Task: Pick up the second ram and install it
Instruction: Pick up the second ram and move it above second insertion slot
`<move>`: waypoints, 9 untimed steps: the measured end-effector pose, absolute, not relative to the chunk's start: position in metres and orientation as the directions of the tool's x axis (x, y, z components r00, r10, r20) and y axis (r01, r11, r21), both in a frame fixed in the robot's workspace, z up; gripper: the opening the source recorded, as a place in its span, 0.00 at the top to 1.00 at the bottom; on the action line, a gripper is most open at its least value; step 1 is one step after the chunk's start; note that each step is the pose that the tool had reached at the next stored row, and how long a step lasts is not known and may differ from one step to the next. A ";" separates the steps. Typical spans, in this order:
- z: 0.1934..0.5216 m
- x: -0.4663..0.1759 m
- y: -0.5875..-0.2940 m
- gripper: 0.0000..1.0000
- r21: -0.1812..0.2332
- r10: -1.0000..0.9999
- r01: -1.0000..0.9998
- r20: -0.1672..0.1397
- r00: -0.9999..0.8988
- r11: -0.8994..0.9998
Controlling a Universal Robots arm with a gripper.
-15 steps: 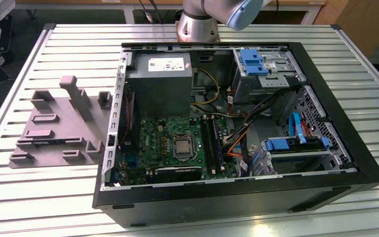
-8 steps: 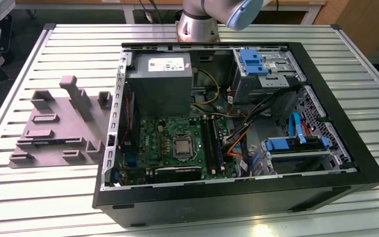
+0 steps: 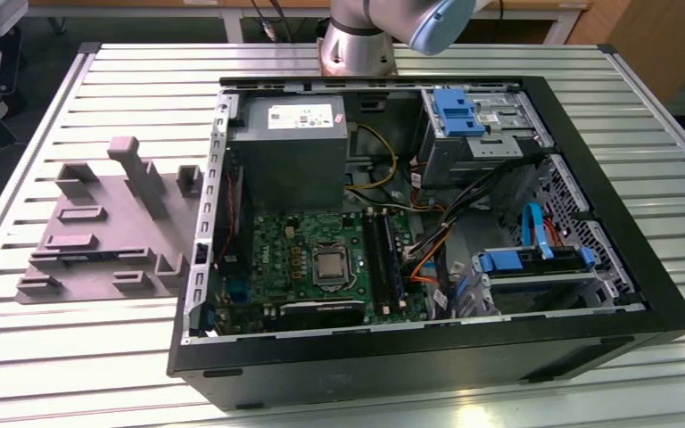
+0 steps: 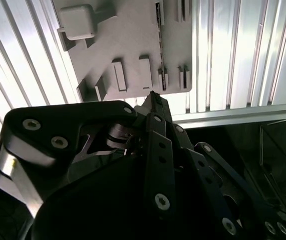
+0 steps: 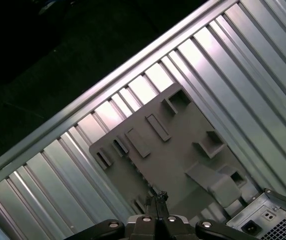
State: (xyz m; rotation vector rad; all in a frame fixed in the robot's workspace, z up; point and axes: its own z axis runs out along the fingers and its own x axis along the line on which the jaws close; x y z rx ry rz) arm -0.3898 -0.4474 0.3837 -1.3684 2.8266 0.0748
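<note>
A thin dark stick, the second ram (image 4: 158, 14), stands on edge in a slot of the mauve-grey fixture (image 4: 132, 45). In the exterior view it is a dark strip (image 3: 86, 256) along the fixture's near side (image 3: 104, 223). In both wrist views my gripper (image 4: 154, 98) hangs well above the fixture's edge, its two fingertips (image 5: 158, 196) meeting in a point with nothing between them. The fixture (image 5: 173, 150) lies below it, apart from it.
An open computer case (image 3: 438, 357) sits on the slatted metal table (image 3: 104, 80) to the exterior view's right of the fixture. Inside are a green motherboard (image 3: 307, 259) with long black socket rails (image 3: 384, 259), a power supply (image 3: 289, 143), cables and blue drive brackets (image 3: 533, 260).
</note>
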 end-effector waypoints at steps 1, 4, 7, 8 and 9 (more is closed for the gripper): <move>0.384 -0.390 -0.447 0.89 0.043 -0.787 -0.787 -0.021 -0.616 0.615; 0.384 -0.390 -0.447 0.89 0.043 -0.797 -0.797 -0.021 -0.603 0.602; 0.384 -0.390 -0.447 0.89 0.043 -0.807 -0.807 -0.021 -0.590 0.589; 0.384 -0.390 -0.447 0.89 0.043 -0.810 -0.810 -0.021 -0.586 0.585; 0.384 -0.390 -0.447 0.89 0.043 -0.812 -0.812 -0.021 -0.583 0.582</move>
